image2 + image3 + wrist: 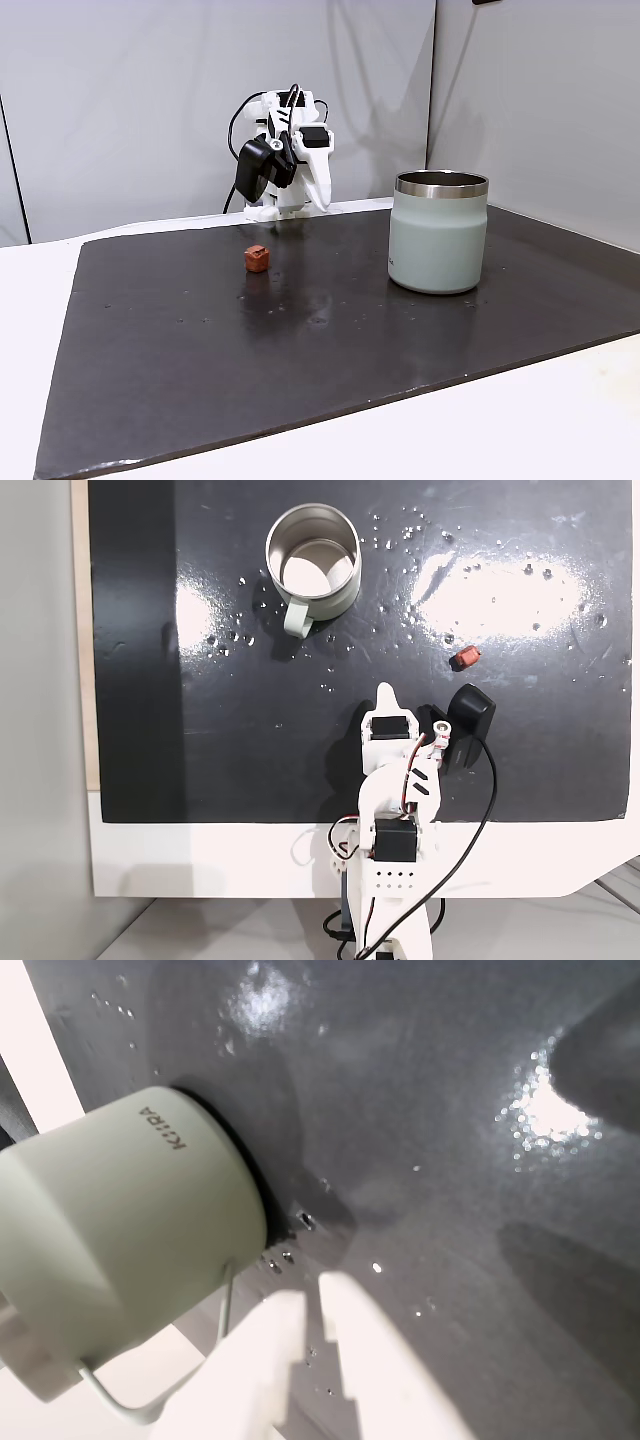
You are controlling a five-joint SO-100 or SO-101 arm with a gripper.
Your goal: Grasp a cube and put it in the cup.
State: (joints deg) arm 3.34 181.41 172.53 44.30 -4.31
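Risk, while the arm is folded back at the mat's edge: the reach to the cube (464, 659) has not begun — the cube sits off to one side of the gripper (386, 692) in the top-down fixed view, so a straight reach would miss it.
Risk, grasp: the cube is tiny and round-edged; jaws closing off-centre could flick it across the glossy mat.
Risk, cup: the cup (437, 232) has a handle (296, 618) turned toward the arm, seen from above; a low carry could clip the handle or the steel rim and shift the cup.
Gripper: white fingers (370, 1360) with a narrow gap between them in the wrist view, holding nothing; whether fully pressed together I cannot tell.
Cube, place: on the mat, well apart from the cup, near the arm's base end.
Cup, place: upright on the mat, mouth open.
Surface: dark shiny mat (300, 350) with specks and bright glare patches, laid on a white table (520, 430).
Room: plain pale wall panels (120, 100) behind the arm — black cables trail from the arm's base.
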